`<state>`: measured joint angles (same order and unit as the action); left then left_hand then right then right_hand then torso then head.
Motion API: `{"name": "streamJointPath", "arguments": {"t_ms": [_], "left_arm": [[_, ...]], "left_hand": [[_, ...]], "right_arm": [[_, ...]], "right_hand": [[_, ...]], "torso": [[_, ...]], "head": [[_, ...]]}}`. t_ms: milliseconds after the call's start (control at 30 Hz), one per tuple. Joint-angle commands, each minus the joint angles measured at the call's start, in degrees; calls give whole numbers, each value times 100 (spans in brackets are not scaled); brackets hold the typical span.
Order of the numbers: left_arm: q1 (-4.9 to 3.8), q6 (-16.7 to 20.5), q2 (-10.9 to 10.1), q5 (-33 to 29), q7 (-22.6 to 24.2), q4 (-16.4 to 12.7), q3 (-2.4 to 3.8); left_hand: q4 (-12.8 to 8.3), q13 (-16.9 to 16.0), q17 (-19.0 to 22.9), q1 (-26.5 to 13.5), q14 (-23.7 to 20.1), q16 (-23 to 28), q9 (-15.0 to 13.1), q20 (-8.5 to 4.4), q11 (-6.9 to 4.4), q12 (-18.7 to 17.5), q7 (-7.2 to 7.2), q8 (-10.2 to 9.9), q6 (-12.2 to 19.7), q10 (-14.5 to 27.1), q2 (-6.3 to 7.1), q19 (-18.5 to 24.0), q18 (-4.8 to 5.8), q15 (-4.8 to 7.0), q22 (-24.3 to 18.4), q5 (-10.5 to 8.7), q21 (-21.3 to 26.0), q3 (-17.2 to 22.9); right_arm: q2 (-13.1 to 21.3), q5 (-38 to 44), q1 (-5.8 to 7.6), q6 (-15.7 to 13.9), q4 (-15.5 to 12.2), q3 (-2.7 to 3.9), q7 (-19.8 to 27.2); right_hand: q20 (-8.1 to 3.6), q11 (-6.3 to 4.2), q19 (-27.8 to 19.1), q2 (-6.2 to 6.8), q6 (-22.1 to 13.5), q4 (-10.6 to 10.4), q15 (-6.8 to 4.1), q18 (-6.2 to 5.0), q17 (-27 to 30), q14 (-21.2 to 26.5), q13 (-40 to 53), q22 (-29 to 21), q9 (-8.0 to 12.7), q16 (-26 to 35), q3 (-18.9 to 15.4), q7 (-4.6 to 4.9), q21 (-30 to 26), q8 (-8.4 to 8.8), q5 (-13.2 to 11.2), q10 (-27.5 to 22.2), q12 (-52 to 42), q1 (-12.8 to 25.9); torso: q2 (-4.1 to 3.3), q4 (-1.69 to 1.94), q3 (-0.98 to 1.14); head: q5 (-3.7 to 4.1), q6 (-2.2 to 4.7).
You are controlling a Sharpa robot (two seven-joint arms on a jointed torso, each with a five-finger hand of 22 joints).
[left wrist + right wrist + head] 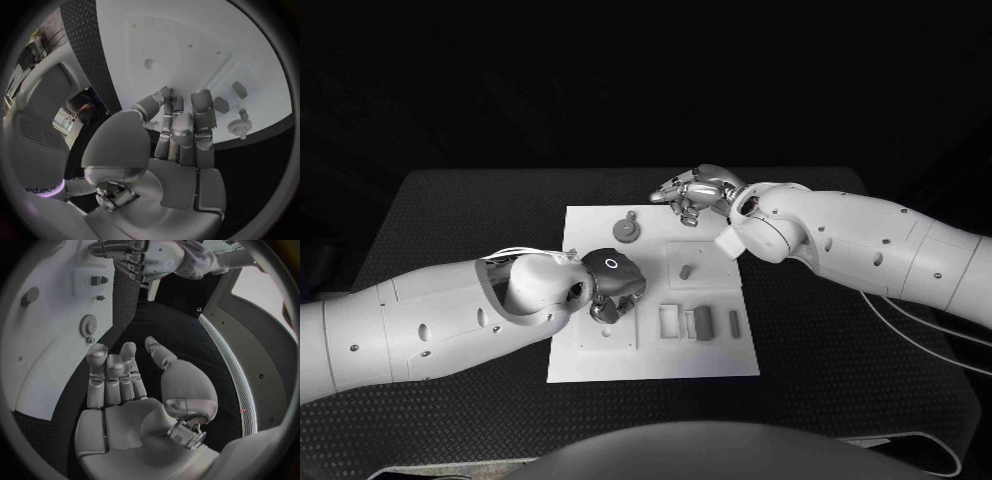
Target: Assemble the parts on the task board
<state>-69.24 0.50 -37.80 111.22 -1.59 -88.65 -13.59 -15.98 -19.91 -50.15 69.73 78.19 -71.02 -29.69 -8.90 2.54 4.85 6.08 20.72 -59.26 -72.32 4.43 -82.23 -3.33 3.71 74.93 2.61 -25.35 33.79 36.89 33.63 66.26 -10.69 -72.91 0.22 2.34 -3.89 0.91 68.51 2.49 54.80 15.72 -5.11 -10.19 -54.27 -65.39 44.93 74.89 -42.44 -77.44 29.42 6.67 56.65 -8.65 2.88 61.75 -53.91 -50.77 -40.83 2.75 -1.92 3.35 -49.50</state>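
Note:
The white task board (589, 355) lies in the middle of the table. A grey gear (629, 230) sits on its far left part, and a small peg-like part (687, 270) stands near the centre. Several grey blocks (702, 320) lie in a recess towards the near right. My left hand (609, 288) hovers over the board's left half, fingers curled towards the thumb (182, 125), nothing in them. My right hand (697, 190) hangs at the board's far edge, palm bare (125, 405), fingers partly curled and thumb apart. The gear (87, 325) lies just beyond its fingertips.
The black table (473, 215) surrounds the board. Both white forearms (430, 320) (877, 250) reach across its sides. The left wrist view shows the gear (239, 126) and two hexagonal parts (221, 104) by the board's edge. A cable (920, 335) trails at the right.

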Motion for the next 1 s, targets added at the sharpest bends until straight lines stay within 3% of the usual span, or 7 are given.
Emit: {"name": "streamJointPath", "arguments": {"t_ms": [33,267,500,1000], "left_arm": [[7,-83,8,-186,26,47,-3],[7,45,10,-303,55,54,-3],[7,35,-7,-335,65,42,-3],[7,196,-20,-336,47,51,-3]], "left_hand": [[57,-36,22,-134,-173,-37,30,-38,-88,-21,64,-101,126,-534,41,2,-285,101,80,20,47,-43],[143,-111,117,-266,-219,6,72,-88,-35,-82,163,-248,375,-364,296,28,-311,53,72,18,98,-125],[228,-180,178,-372,-228,21,78,-88,-24,-79,197,-292,463,-301,450,31,-334,44,71,20,127,-216],[239,-295,249,-388,-240,24,90,-85,-25,-67,199,-358,598,-246,540,30,-362,47,65,22,171,-328]], "right_arm": [[6,43,1,96,-18,2,51],[5,43,1,121,-19,2,47],[13,43,1,153,-34,2,52],[16,45,1,170,-25,2,44]], "right_hand": [[-32,-26,-11,-34,-21,22,-37,-481,-9,5,-3,9,6,33,12,43,24,13,-7,-2,11,16],[-32,-25,-13,-33,-28,22,-37,-481,-10,6,-3,10,8,34,12,45,23,17,-7,-4,13,18],[-32,-24,-14,-35,-30,20,-36,-481,-10,7,-4,10,9,35,11,46,22,19,-7,-6,14,21],[-31,-22,-17,-35,-35,20,-34,-481,-10,8,-4,11,12,36,12,48,20,22,-7,-9,16,24]], "torso": [[1,0,0],[0,1,2],[0,-1,2],[1,0,0]], "head": [[17,11],[19,-5],[19,-3],[26,4]]}}
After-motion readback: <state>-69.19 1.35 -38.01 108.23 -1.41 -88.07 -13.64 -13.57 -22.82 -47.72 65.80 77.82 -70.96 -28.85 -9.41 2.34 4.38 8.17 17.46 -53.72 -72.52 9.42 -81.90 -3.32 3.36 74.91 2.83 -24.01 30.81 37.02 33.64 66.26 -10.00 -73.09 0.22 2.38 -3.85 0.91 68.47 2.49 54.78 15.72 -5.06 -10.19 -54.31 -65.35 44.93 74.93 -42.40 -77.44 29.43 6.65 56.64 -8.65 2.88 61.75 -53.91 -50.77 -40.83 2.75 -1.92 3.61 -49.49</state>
